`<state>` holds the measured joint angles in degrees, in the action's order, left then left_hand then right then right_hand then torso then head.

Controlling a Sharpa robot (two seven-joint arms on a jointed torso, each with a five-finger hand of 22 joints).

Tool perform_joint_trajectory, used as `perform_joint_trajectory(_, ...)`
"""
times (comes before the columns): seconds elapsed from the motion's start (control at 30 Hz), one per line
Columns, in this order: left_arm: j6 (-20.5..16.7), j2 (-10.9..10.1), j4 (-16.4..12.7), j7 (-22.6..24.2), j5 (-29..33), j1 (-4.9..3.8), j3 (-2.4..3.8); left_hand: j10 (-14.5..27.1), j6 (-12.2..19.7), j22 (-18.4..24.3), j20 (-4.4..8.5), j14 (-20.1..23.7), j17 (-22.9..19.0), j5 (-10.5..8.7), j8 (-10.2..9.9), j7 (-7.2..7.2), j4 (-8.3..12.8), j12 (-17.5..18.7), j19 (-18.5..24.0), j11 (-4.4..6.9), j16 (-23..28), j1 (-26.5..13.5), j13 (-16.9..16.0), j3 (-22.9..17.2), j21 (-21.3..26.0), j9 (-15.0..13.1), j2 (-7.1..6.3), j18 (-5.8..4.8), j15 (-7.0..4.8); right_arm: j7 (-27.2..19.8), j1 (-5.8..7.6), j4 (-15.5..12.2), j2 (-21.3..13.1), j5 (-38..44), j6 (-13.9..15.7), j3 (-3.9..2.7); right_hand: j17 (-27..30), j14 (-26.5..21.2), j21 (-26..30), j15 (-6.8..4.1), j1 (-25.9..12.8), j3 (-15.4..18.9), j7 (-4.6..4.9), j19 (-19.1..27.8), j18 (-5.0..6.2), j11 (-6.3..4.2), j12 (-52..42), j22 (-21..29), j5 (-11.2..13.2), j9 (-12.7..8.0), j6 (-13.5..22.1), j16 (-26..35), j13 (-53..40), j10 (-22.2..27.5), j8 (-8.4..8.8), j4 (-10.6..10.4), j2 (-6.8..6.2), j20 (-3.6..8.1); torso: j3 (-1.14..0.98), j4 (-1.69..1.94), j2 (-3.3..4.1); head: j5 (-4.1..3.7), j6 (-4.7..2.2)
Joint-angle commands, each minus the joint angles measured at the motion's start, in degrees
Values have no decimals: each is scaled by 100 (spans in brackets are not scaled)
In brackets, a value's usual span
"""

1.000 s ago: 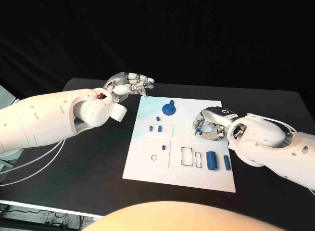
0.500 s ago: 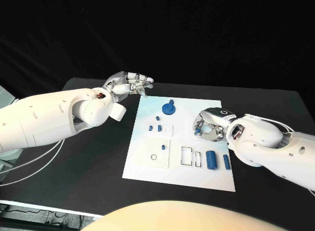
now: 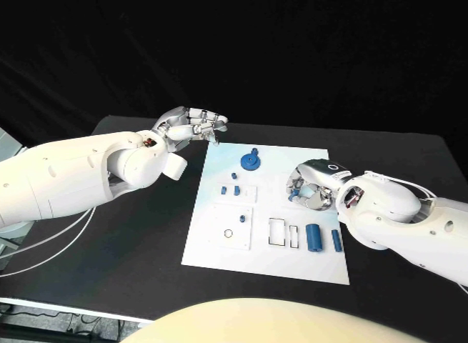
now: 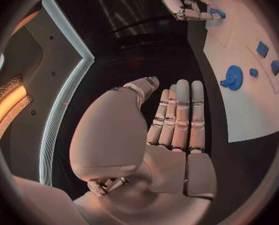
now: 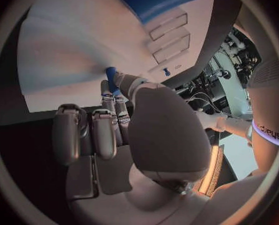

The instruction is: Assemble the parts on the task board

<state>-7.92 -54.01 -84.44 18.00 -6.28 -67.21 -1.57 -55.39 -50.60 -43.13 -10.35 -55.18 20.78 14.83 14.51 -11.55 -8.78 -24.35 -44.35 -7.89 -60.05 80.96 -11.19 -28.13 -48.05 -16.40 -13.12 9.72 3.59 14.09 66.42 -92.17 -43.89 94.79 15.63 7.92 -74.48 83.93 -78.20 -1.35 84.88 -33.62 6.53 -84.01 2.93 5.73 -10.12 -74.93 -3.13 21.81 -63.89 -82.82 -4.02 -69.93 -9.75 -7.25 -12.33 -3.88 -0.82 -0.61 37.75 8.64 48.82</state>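
The white task board (image 3: 264, 254) lies mid-table. On it are a blue gear (image 3: 251, 161), small blue pieces (image 3: 231, 190), a thick blue cylinder (image 3: 314, 238) and a slimmer blue bar (image 3: 336, 241). My right hand (image 3: 312, 187) hovers low over the board's right side. It pinches a small blue peg (image 5: 111, 79) between thumb and fingertips, close above the board (image 5: 64, 50). My left hand (image 3: 193, 126) hangs over the black table just off the board's far left corner and holds nothing. Its fingers (image 4: 177, 120) lie straight side by side, with the gear (image 4: 233, 77) beyond them.
Two rectangular slots (image 3: 285, 234) and a round outline (image 3: 228, 233) mark the board's near half. The slots (image 5: 171, 30) and the thick cylinder (image 5: 161, 0) lie nearer me than my right hand. Black table surrounds the board on all sides.
My right hand has stayed over the board's right side, still pinching the peg. The left hand has stayed put.
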Motion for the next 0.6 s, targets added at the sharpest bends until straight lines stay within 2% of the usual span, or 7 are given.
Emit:
perform_joint_trajectory(0.03,69,15,-4,23,42,-4,4,31,53,7,8,2,-5,15,7,6,-37,-31,-41,12,36,-19,5,-8,34,5,52,66,46,-63,4,-89,-45,46,410,-13,-4,309,-33,-32,15,-21,1,-332,-81,-326,2,-1117,-28,11,-35,-6,-175,-366,-25,69,103,36,4,-3,-5,-2,-17)
perform_joint_trajectory(0.37,65,70,59,28,59,-3,3,36,54,12,7,1,-4,16,10,8,-49,-37,-45,13,36,-21,5,-10,42,6,68,67,46,-154,190,-591,-236,-271,510,-93,-13,311,-73,-45,-83,-48,-6,-340,-89,-337,33,-1138,-25,49,-70,-10,-210,-420,-59,146,81,39,10,-2,-16,-14,-36)
perform_joint_trajectory(0.47,68,86,67,30,64,-3,3,36,54,12,7,1,-4,16,10,8,-49,-37,-45,13,36,-21,5,-10,42,6,68,67,46,-213,207,-743,-204,-356,534,-103,-17,312,-88,-48,-89,-52,-7,-343,-92,-339,36,-1144,-25,53,-75,-11,-214,-427,-63,157,80,38,5,1,-14,-10,-40)
perform_joint_trajectory(0.6,74,109,74,35,72,0,3,36,54,12,7,1,-4,16,10,8,-49,-37,-45,13,36,-21,5,-10,42,6,68,67,46,-316,161,-917,3,-443,589,-103,-7,309,-76,-56,-88,-74,-4,-340,-90,-342,52,-1142,-27,61,-70,-7,-224,-433,-63,202,77,36,1,-6,-4,19,-39)
